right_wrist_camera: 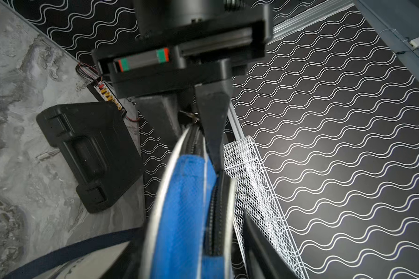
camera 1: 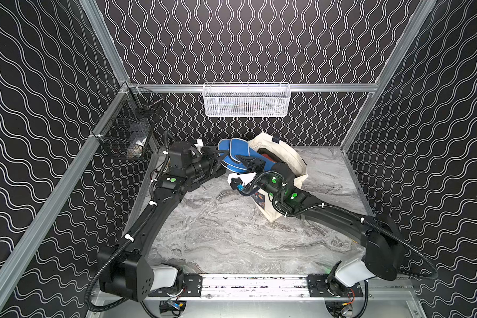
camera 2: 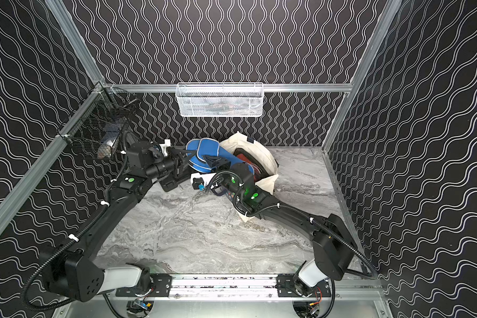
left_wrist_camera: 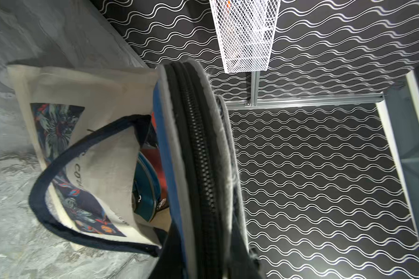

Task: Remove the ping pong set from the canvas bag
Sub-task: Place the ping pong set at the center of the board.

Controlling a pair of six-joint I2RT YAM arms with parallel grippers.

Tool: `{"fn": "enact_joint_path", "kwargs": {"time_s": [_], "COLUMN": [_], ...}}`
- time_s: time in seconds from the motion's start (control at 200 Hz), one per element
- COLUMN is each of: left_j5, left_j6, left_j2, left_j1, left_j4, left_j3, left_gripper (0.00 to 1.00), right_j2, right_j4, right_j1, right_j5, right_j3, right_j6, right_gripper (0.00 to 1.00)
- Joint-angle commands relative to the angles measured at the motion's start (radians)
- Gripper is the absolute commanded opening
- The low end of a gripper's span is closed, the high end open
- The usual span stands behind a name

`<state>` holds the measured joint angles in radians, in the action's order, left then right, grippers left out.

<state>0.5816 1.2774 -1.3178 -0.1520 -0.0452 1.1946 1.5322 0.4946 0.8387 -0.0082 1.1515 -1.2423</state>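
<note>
The ping pong set [camera 1: 233,154] is a blue paddle-shaped zip case, sticking out of the mouth of the cream canvas bag [camera 1: 289,157] at the back of the table. My left gripper [camera 1: 221,159] is shut on the set's far rim; the right wrist view shows its two fingers pinching the zipper edge [right_wrist_camera: 191,120]. My right gripper [camera 1: 243,160] straddles the set [right_wrist_camera: 179,205] nearer the bag, jaws open, one finger [right_wrist_camera: 259,241] standing clear of the case. The left wrist view shows the set [left_wrist_camera: 194,157] edge-on beside the bag [left_wrist_camera: 102,91].
A white mesh basket [camera 1: 245,100] hangs on the back wall above the bag. A black wire basket [camera 1: 130,132] hangs at the left wall. A black plastic case [right_wrist_camera: 87,154] lies on the marble table [camera 1: 232,234] under my left arm. A teal item [left_wrist_camera: 145,190] stays inside the bag.
</note>
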Motion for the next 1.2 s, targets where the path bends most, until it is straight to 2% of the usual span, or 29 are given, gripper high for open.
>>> {"fn": "enact_joint_path", "kwargs": {"time_s": [0.0,0.075,0.195,0.41,0.535,0.665,0.946,1.196], "left_j5": [-0.076,-0.083,-0.063,-0.018,0.014,0.05,0.093,0.034], "left_j6": [-0.114,-0.137,-0.145,-0.091,-0.103,-0.121,-0.057,-0.124], "left_j2": [-0.001,-0.005,-0.014,-0.017,-0.015,0.009,0.034,0.093], "left_j1": [0.003,0.011,0.046,0.126,0.163,0.267,0.434,0.529], "left_j4": [-0.028,-0.045,-0.022,0.077,0.067,0.046,0.086,-0.125], "left_j3": [0.033,0.063,0.103,0.139,0.169,0.183,0.154,0.126], "left_gripper": [0.0,0.0,0.0,0.0,0.0,0.0,0.0,0.0], "right_j2": [-0.031,-0.045,-0.078,-0.142,-0.164,-0.18,-0.205,-0.208], "right_j4": [0.186,0.186,0.167,0.073,-0.037,-0.128,-0.248,-0.394], "right_j1": [0.003,0.002,-0.002,-0.035,-0.057,-0.094,-0.227,-0.319], "right_j5": [-0.016,0.012,0.056,0.144,0.209,0.237,0.186,0.067], "right_j3": [0.001,0.008,0.022,0.059,0.092,0.106,0.128,0.184], "right_j6": [0.075,0.127,0.203,0.381,0.502,0.631,0.897,1.086], "right_gripper": [0.72,0.81,0.86,0.89,0.89,0.89,0.9,0.9]}}
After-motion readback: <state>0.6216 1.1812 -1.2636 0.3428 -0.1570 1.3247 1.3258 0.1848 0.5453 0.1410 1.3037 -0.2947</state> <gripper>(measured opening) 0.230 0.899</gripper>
